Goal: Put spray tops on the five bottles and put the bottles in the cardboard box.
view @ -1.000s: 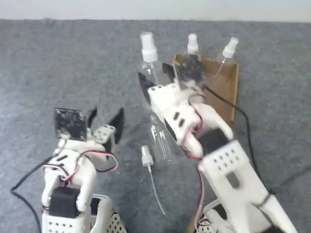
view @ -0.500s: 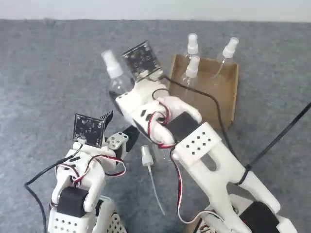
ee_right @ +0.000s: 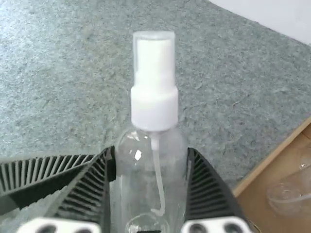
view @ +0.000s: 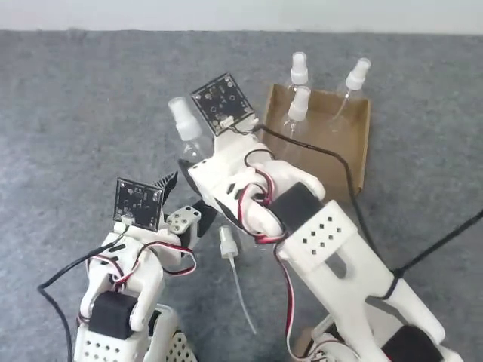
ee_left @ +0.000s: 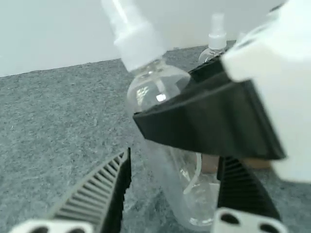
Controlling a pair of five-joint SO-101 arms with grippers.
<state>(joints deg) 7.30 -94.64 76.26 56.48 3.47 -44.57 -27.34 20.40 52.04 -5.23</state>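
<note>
Firmly, right gripper [ee_right: 150,167] clamps ribbed jaws on a clear round bottle [ee_right: 138,155] with white spray top [ee_right: 153,92]; left gripper [ee_left: 177,165] gapes empty over fuzzy grey carpet [view: 75,113], pale wall [view: 226,13] behind

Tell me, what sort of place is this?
Probably a robotics test bench: two white arms with exposed wiring on a grey felt-covered table, working with clear spray bottles and a cardboard box.

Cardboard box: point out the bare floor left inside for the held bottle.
Bare floor lies at the cardboard box's near end, beside its right wall. The far end is crowded: three capped bottles cluster there. The right arm hides the near left corner.
</note>
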